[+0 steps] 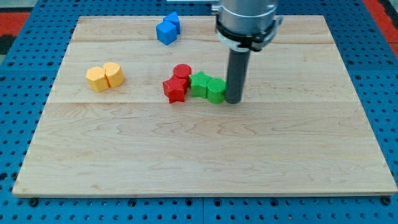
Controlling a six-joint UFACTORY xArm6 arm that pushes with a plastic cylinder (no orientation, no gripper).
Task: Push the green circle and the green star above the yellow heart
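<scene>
The green star and the green circle sit side by side near the board's middle, the circle to the right. My tip rests on the board touching the green circle's right side. The yellow heart lies far to the view's left, touching a yellow hexagon-like block on its left. The green star touches the red blocks on its left.
A red circle and a red star sit just left of the green star. Two blue blocks lie near the view's top. The wooden board is bordered by blue matting.
</scene>
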